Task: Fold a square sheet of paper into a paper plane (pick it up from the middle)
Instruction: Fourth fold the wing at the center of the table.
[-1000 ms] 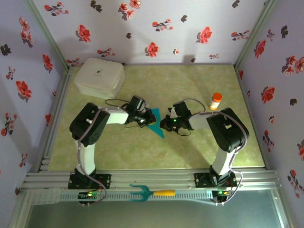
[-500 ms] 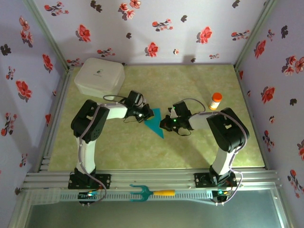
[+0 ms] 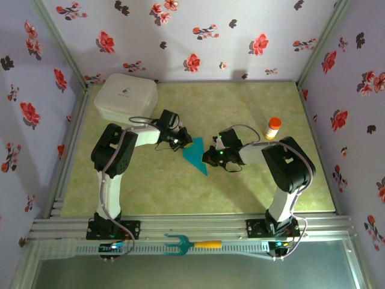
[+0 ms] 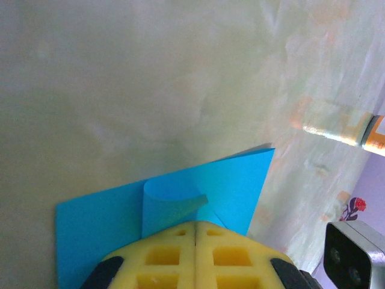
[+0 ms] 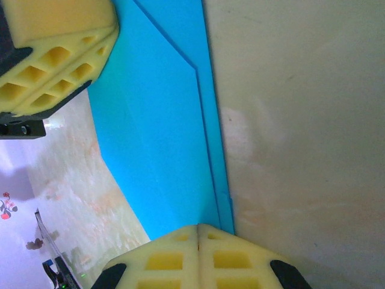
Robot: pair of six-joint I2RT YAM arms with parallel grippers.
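From above, my left gripper [image 3: 182,142] has drawn back toward the table's far-left corner over the last second. That bares more of the folded sheet of paper [image 3: 196,158] lying mid-table. The right gripper [image 3: 210,156] has stayed at the paper's right edge.

On the left wrist, the jaws are pressed together behind a curled flap; I can't tell whether they pinch it.

On the right wrist, the jaws are closed tight over the paper's near tip, holding nothing I can make out.

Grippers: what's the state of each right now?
Left gripper: fingers shut, tips on the paper; a grip cannot be told.
Right gripper: fingers shut, tips at the paper's edge.
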